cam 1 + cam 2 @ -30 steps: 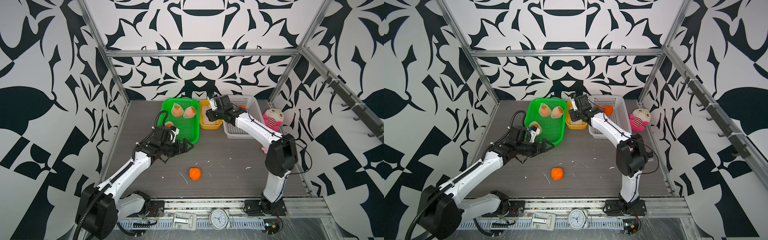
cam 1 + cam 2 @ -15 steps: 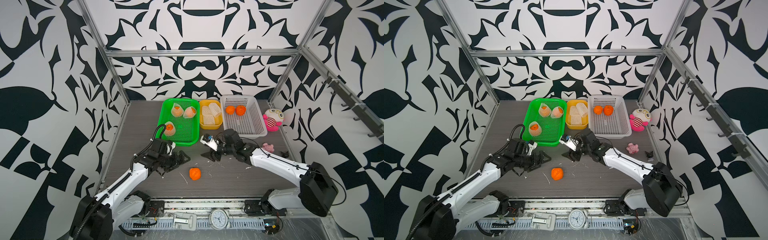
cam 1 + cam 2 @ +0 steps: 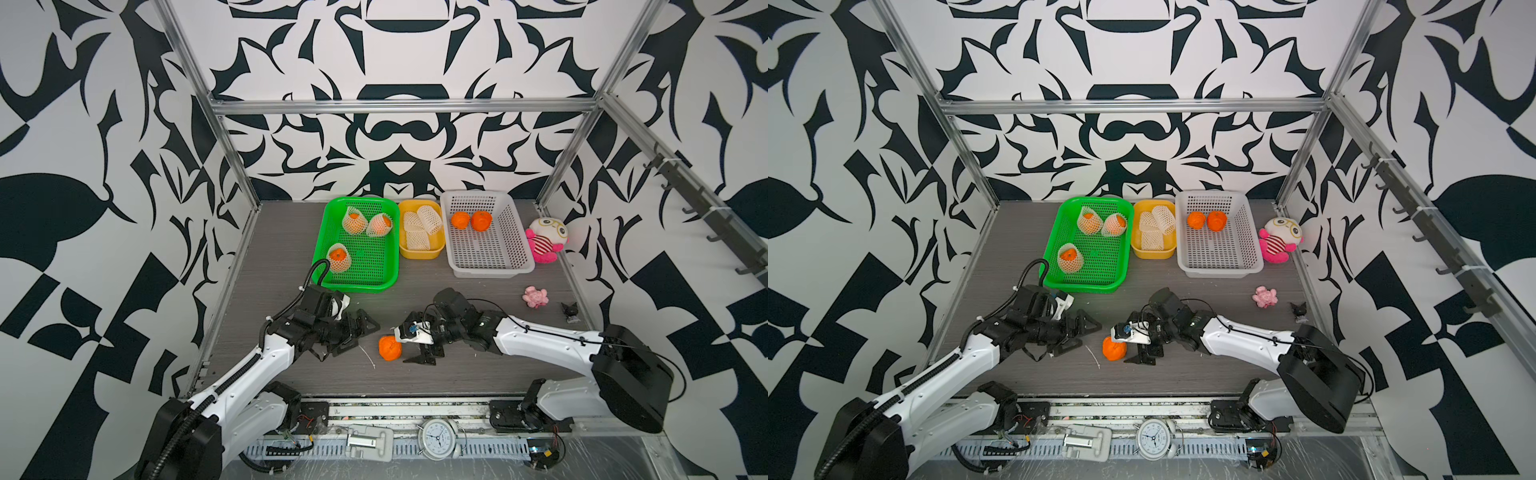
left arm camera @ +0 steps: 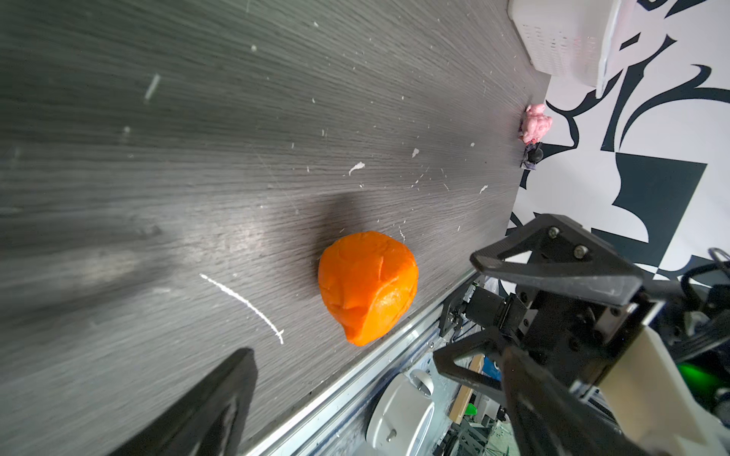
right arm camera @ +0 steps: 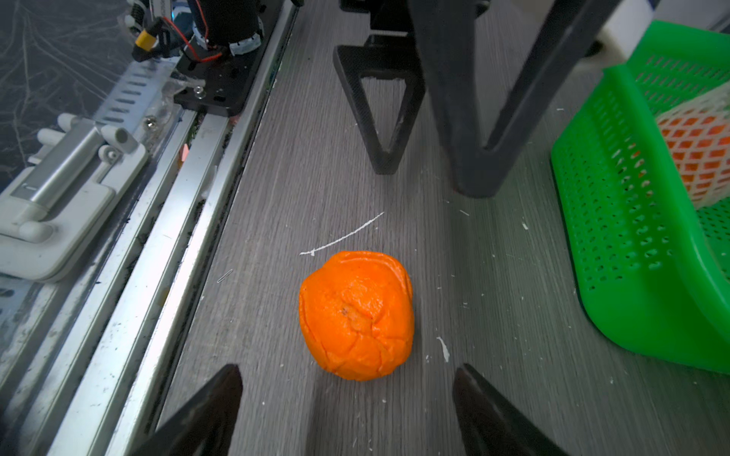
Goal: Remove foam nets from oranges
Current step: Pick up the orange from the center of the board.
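Rail edge (image 5: 189,197) runs just below the bare orange (image 3: 390,348) at lower centre. I judge my right gripper (image 3: 411,349), jaws wide and empty, could knock it rolling there. My left gripper (image 3: 359,336), also wide, hovers just left. Higher up is open bench (image 3: 274,249), then three netted oranges (image 3: 338,257) in the green basket (image 3: 386,266).

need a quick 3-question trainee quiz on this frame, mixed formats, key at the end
1. Count: how many oranges in the green basket wear foam nets?
2. True or false: the right gripper is shut on the loose orange.
3. Where do the removed nets lie? A white basket; B yellow tub; C green basket.

Key: 1 three. 2 false: its jaws stand open and do not grip the orange. 3 B.
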You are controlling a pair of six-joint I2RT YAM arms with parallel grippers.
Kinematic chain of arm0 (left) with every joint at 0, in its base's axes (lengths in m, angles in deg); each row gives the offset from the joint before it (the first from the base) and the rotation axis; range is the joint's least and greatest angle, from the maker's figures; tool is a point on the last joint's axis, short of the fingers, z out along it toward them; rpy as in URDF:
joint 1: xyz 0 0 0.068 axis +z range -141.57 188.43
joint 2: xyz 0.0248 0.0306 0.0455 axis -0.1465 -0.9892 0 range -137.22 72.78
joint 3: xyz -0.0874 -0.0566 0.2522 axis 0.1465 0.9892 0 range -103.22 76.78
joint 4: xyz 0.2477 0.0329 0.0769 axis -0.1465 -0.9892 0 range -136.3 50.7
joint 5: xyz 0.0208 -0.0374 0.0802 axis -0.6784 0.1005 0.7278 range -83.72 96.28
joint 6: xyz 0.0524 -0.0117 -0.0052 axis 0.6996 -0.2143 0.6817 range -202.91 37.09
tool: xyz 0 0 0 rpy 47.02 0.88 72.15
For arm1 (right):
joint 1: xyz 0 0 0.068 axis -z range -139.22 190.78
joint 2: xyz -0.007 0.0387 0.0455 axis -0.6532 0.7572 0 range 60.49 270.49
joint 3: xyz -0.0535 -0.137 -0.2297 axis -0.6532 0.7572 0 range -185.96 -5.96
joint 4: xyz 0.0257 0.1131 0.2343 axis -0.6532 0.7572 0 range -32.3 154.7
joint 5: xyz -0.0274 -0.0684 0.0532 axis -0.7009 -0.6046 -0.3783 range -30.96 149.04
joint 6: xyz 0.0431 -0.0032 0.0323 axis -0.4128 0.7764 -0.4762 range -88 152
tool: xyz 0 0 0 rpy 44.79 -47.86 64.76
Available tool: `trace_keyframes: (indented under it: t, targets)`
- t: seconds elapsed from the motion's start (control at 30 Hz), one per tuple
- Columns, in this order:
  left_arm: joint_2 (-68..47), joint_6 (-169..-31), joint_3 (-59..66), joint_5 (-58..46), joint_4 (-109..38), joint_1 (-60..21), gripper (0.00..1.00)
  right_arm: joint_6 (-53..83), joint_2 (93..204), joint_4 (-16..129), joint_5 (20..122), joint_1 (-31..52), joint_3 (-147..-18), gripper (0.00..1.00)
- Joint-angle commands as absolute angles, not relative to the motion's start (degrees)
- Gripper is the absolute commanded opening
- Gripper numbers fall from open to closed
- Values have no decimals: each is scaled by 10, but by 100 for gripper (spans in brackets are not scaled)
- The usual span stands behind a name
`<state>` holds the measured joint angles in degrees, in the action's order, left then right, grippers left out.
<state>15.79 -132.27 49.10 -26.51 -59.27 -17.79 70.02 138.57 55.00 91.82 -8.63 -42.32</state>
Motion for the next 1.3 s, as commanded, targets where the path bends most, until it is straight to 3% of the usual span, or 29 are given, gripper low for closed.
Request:
trace_keyframes:
  t: [0.0,0.7,1.27]
  targets:
    - [154,-1333,495,-279,-583,-176,99,721,1401,502,930,-94,-430,88]
    - [143,-1333,498,-273,-578,-176,99,710,1541,431,902,-127,-481,88]
    - [146,-1330,497,-266,-581,-176,99,690,1572,423,909,-130,-500,67]
